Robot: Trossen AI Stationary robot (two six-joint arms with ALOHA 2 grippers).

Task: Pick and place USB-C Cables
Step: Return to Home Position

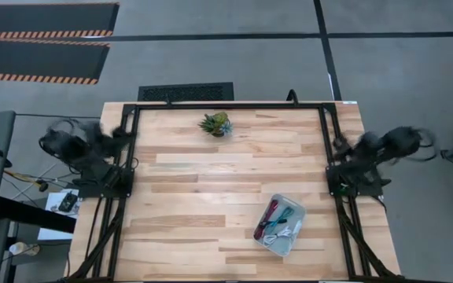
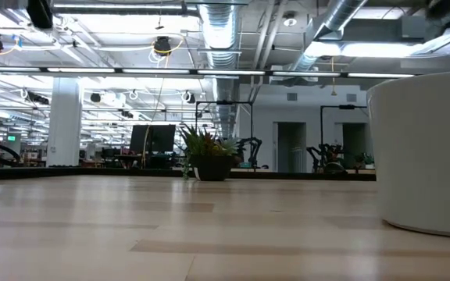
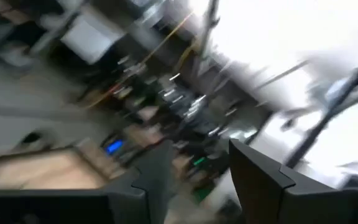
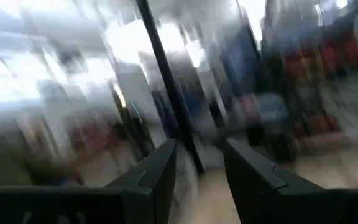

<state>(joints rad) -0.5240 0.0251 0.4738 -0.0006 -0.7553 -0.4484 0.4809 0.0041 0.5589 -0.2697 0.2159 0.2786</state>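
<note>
The pale blue tray (image 1: 289,244) stands near the table's near right; its wall shows in the low view (image 2: 424,156). In it lie the bundled cables: a maroon-red one (image 1: 267,212), a teal one (image 1: 284,215), a white one (image 1: 291,231) and a dark one (image 1: 269,233). My left gripper (image 3: 201,186) is open and empty, raised at the table's left edge (image 1: 119,135). My right gripper (image 4: 199,180) is open and empty, raised at the table's right edge (image 1: 341,145). Both wrist views look out into the room and are blurred.
A small green spiky plant (image 1: 215,123) in a pot stands at the far middle of the table and shows in the low view (image 2: 209,156). A black frame (image 1: 226,106) runs along the table's far, left and right sides. The wooden top (image 1: 203,189) lies bare between the arms.
</note>
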